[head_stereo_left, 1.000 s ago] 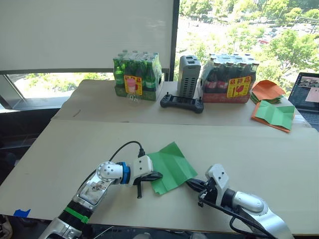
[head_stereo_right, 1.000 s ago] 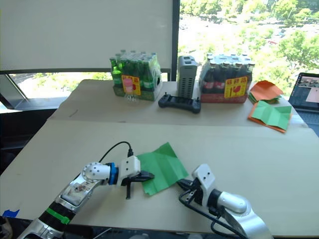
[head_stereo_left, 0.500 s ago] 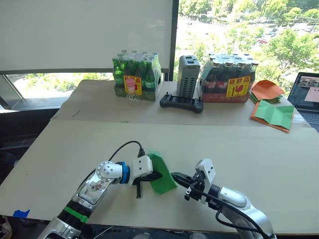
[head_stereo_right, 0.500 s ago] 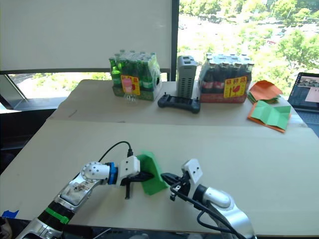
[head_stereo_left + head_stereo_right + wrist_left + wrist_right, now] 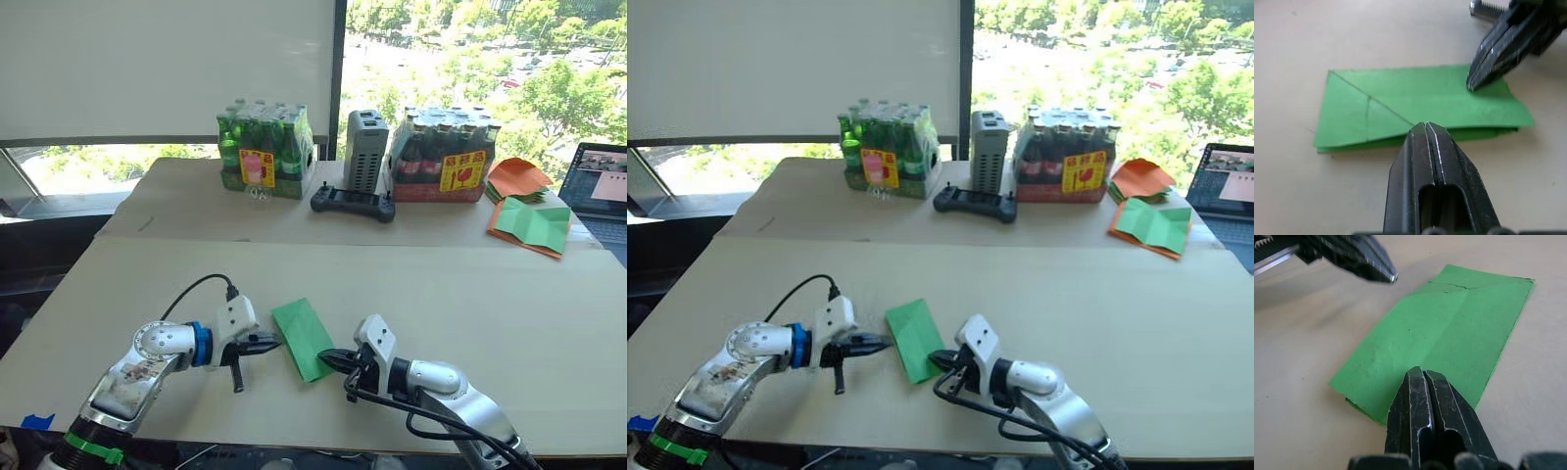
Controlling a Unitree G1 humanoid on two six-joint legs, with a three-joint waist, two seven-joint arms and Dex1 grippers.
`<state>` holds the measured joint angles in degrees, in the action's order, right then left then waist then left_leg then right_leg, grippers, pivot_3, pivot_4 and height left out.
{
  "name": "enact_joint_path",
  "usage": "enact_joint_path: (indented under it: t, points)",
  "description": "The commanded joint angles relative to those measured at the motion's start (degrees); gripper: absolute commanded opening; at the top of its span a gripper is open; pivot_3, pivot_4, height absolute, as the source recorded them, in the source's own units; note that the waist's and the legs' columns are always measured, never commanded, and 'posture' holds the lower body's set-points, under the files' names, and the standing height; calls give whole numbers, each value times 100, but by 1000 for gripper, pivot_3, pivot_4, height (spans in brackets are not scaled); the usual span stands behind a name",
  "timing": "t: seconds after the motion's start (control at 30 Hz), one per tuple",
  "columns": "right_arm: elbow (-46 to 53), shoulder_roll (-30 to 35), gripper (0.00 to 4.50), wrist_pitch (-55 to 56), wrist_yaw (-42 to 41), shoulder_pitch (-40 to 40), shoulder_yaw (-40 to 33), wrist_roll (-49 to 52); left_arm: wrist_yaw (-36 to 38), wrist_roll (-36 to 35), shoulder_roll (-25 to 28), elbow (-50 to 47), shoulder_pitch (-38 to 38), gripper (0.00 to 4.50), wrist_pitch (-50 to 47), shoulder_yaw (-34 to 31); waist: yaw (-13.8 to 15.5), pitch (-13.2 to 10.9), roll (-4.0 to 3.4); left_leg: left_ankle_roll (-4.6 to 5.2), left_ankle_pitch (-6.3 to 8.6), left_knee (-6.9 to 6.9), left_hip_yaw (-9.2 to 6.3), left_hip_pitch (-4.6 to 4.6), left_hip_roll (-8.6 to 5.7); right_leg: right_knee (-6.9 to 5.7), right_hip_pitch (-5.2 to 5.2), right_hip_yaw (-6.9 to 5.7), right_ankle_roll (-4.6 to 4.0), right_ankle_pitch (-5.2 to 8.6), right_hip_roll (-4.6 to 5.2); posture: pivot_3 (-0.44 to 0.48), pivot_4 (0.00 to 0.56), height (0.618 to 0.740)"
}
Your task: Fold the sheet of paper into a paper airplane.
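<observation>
Green sheet of paper (image 5: 303, 338) folded flat – underlayers hidden; left gripper (image 5: 275, 342), right gripper (image 5: 327, 358) closed, seemingly empty.

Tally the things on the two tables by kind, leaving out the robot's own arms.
Folded green sheet of paper: 1
Shrink-wrapped bottle packs (green pack, dark pack): 2
Grey upright device: 1
Black handheld controller: 1
Pile of orange and green sheets: 1
Laptop: 1
Total: 7
</observation>
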<state>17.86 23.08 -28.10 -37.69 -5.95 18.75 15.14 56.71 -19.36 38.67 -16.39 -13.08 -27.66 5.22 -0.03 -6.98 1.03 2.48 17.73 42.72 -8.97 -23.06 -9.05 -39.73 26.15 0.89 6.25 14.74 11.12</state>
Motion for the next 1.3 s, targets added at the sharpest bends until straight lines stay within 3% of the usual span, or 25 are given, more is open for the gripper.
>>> enact_joint_path:
  t: [0.03, 0.2, 0.43, 0.53, 0.73, 1.3]
  points:
    - [-197, 54, 34, -201, 0, -24, 62, -120, -67, -150, -272, 112, -220, 0, -49, 94, -2, 1, 2, -2, -1, 0, 1, 1, 0, 0, 0, 1, 0, 0, 0, 0, 150, 675]
    - [-33, 71, 34, -361, 3, -137, -7, -97, -58, 166, -637, 847, -308, 0, 280, 536, -19, 2, 5, -33, -16, -1, 5, -13, 2, -2, -7, 8, -2, -1, 0, 0, 150, 675]
    - [314, 116, 34, -440, -72, -297, -171, 56, -27, 1071, -535, 1691, -295, 0, 1109, 1162, 62, 2, 4, -32, -16, 1, 4, -19, -1, 0, -2, 6, -3, -1, 5, 0, 150, 675]
    - [229, 73, 34, -362, -136, -580, -251, 73, 3, 1106, -532, 1731, -335, 0, 1188, 1157, 67, 2, 4, -29, -14, 1, 4, -20, -2, 2, -2, 6, -2, -1, 6, 0, 150, 675]
    - [-971, 0, 34, 96, -255, -1431, -70, -391, 19, 1161, -470, 1653, -276, 0, 1230, 1167, 55, 2, 4, -33, -16, -1, 2, -19, 0, -1, 0, 3, -2, -1, 4, 0, 150, 675]
    - [-1635, -232, 34, 464, -498, -1673, 122, -827, -66, 1195, -373, 1449, -147, 0, 1150, 1166, -15, 2, 3, -36, -17, -1, 4, -18, 0, 0, 0, 5, -2, -1, 3, 0, 150, 675]
